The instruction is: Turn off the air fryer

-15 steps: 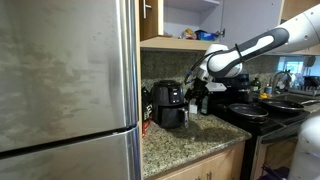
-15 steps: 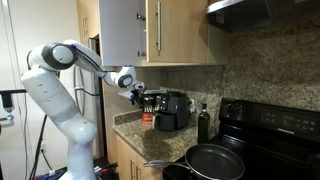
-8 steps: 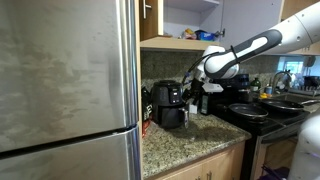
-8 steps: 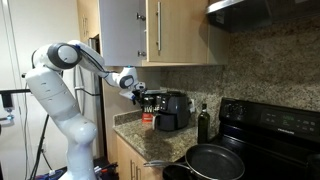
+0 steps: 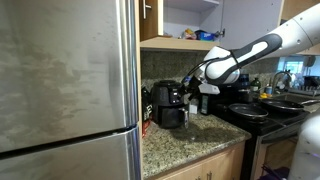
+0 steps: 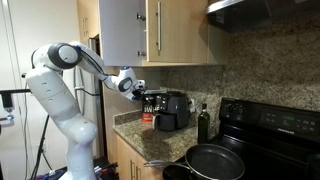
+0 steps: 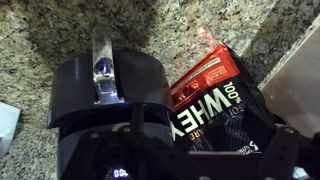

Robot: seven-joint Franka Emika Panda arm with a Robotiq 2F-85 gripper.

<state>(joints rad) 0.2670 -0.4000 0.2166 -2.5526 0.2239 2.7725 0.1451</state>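
Note:
The air fryer point(image 5: 167, 103) is a squat black box on the granite counter, with its drawer handle facing forward. It shows in both exterior views point(image 6: 172, 110). In the wrist view I look down on its rounded top point(image 7: 100, 95), its metal-trimmed handle point(image 7: 102, 65), and a small blue light at the lower edge. My gripper point(image 5: 196, 86) hovers just above and beside the fryer's top point(image 6: 141, 93). In the wrist view its dark fingers point(image 7: 198, 140) sit wide apart and hold nothing.
A black and red whey bag point(image 7: 215, 100) stands right beside the fryer. A dark bottle point(image 6: 204, 122) and a black stove with pans point(image 6: 215, 158) are further along the counter. A steel fridge point(image 5: 65, 90) and upper cabinets point(image 6: 150, 35) are close by.
The arm has shifted slightly, with the wrist at about the same height over the fryer. The fryer and the bag have not moved.

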